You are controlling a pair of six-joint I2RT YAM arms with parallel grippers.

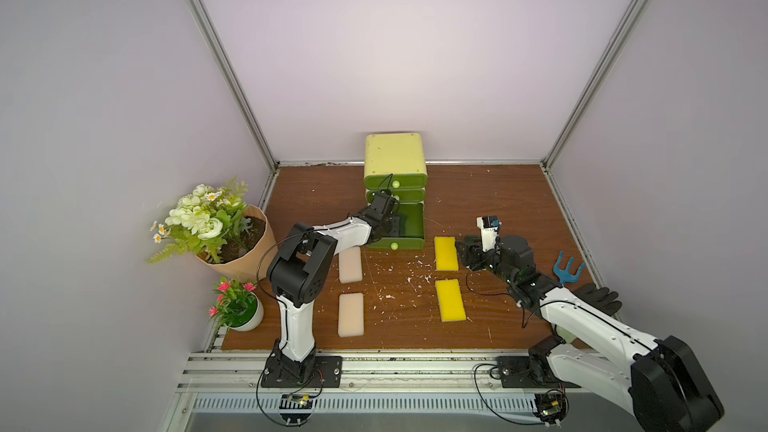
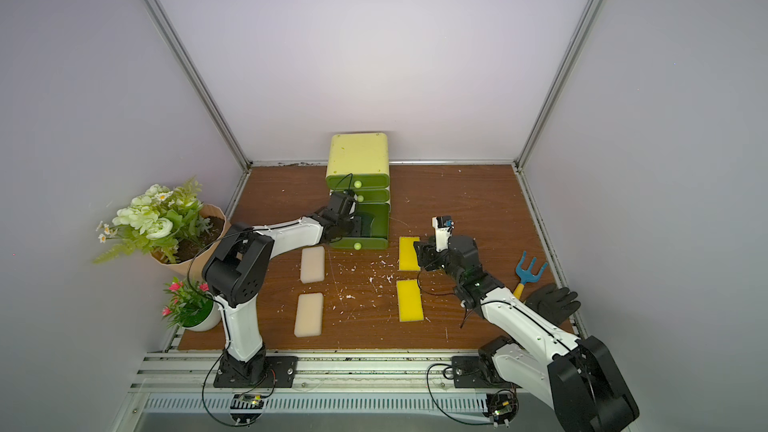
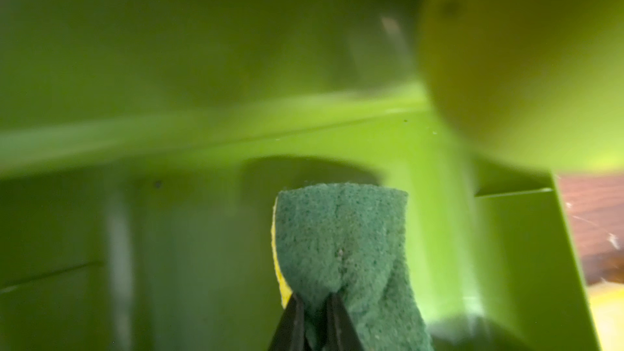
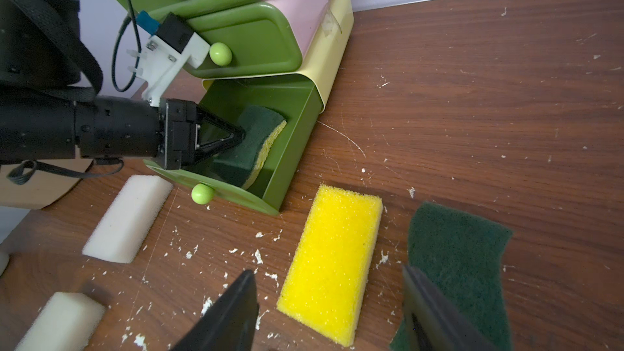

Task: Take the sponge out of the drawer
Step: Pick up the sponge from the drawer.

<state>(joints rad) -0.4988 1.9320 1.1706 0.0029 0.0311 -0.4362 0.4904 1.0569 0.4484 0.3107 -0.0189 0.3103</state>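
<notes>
The left hand (image 4: 241, 136) reaches into the pulled-out bottom drawer (image 4: 290, 150) of the green-and-cream drawer unit (image 1: 395, 155). Its black fingers are pinched tight on the near edge of the sponge (image 4: 260, 130), dark green on top and yellow beneath, which puckers between them and lies inside the drawer, tilted against a side wall. The right hand (image 4: 327, 271) hangs spread wide above the wooden tabletop (image 4: 472, 96), over a yellow sponge block (image 4: 341, 224) with a dark green scouring pad (image 4: 462, 248) just beside it, while white foam blocks (image 4: 130, 217) lie on the drawer's other side.
</notes>
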